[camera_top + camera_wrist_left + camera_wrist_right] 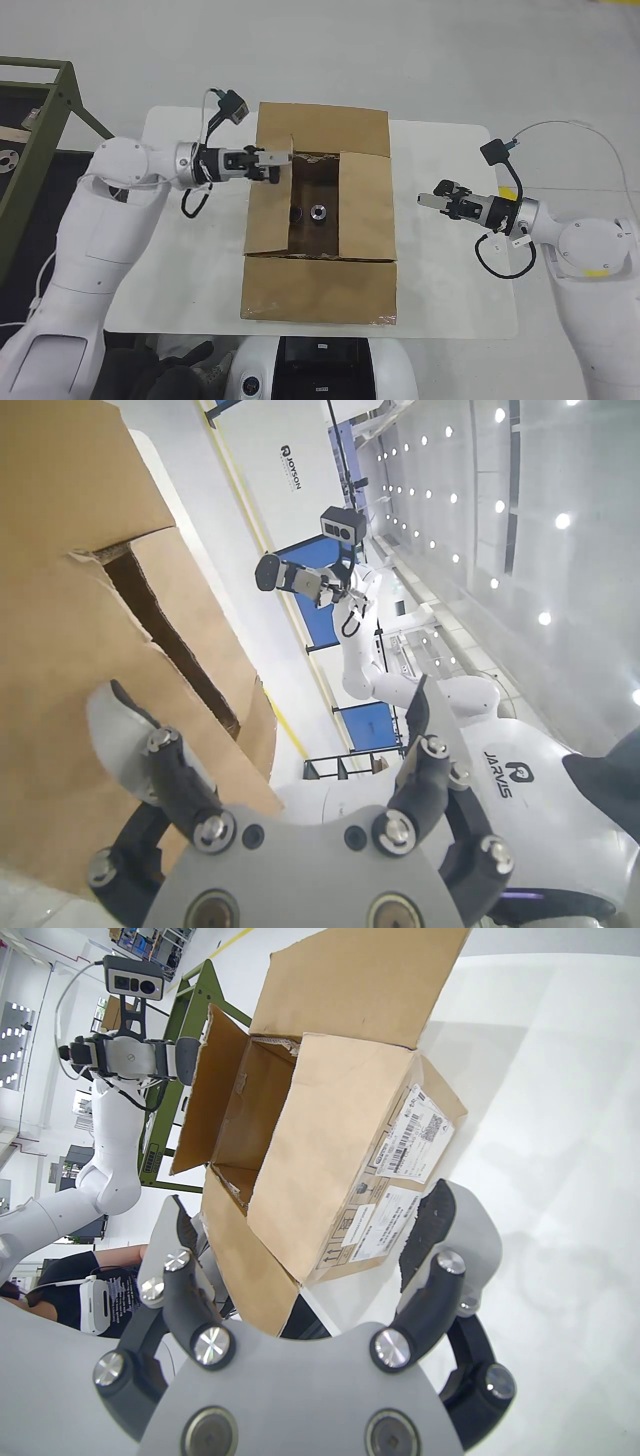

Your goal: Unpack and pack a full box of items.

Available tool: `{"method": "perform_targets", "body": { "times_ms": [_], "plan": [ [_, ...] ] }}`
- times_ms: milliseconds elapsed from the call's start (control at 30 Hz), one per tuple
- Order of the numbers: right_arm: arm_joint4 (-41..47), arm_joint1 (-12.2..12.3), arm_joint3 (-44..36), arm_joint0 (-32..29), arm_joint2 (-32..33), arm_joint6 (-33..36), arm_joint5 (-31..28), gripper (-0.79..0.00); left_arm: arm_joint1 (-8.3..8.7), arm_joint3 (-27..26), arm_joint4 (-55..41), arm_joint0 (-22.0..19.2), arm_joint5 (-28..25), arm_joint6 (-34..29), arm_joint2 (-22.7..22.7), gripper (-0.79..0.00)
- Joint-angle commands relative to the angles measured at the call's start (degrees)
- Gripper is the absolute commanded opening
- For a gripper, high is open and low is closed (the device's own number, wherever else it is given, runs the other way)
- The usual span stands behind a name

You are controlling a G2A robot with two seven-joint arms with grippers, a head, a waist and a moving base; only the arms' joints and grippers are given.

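Left gripper (pixel 283 158), open and empty at the box (pixel 318 290) flap (pixel 268 215), should fold it inward over the opening; right gripper (pixel 428 199) idles open.

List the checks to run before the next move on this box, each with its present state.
1. Box open at the top: ok, its left and right flaps lean or fold inward, the other two fold outward.
2. Contents located: ok, two round metal parts lie on the box floor.
3. More contents hidden under the flaps: cannot tell.
4. Left gripper ready: ok, open, at the left flap near its far corner.
5. Left gripper touching that flap: cannot tell.
6. Right gripper free: ok, open, empty, over the table, apart from the box.
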Motion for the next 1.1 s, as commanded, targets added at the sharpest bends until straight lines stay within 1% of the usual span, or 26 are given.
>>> {"method": "perform_targets", "body": {
  "times_ms": [0, 267, 667, 900, 1067],
  "plan": [
    [0.0, 0.0, 0.0, 0.0, 0.0, 0.0, 0.0, 0.0, -0.12, 0.1, 0.9, -0.1, 0.0, 0.3, 0.9, 0.0],
    [0.0, 0.0, 0.0, 0.0, 0.0, 0.0, 0.0, 0.0, -0.43, 1.7, 4.2, 0.0, -0.1, 1.7, 3.2, 0.0],
    [0.0, 0.0, 0.0, 0.0, 0.0, 0.0, 0.0, 0.0, -0.35, 3.0, 7.2, 0.8, -0.6, 2.6, 3.5, 0.0],
    [0.0, 0.0, 0.0, 0.0, 0.0, 0.0, 0.0, 0.0, -0.07, 2.0, 7.7, 1.7, -1.2, 3.1, 2.3, 0.0],
    [0.0, 0.0, 0.0, 0.0, 0.0, 0.0, 0.0, 0.0, 0.32, 2.0, 3.3, 2.1, -1.2, 3.1, -1.1, 0.0]
  ]
}}
